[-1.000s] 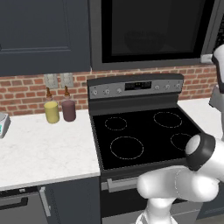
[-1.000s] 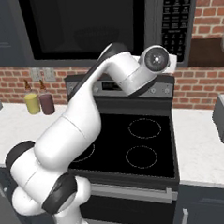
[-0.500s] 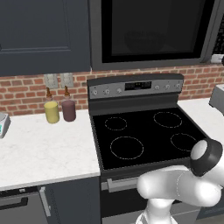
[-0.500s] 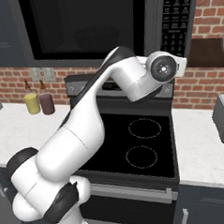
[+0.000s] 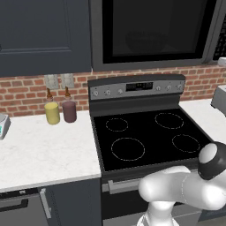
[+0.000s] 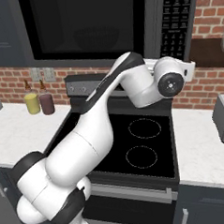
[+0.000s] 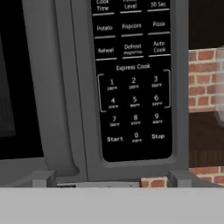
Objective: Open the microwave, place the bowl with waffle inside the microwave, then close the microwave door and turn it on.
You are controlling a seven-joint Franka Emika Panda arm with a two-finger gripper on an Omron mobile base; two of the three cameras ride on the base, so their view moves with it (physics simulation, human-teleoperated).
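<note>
Facing the microwave (image 7: 131,87) keypad, the open tool (image 7: 111,178) sits close.

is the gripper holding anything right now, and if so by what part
Nothing is held. In the hand view the gripper faces the microwave keypad with its jaws wide apart and nothing between them.

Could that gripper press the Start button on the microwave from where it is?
Probably yes. The open gripper faces the microwave's keypad straight on, with the Start button just above its fingertips and nothing between; it would need to edge forward.
</note>
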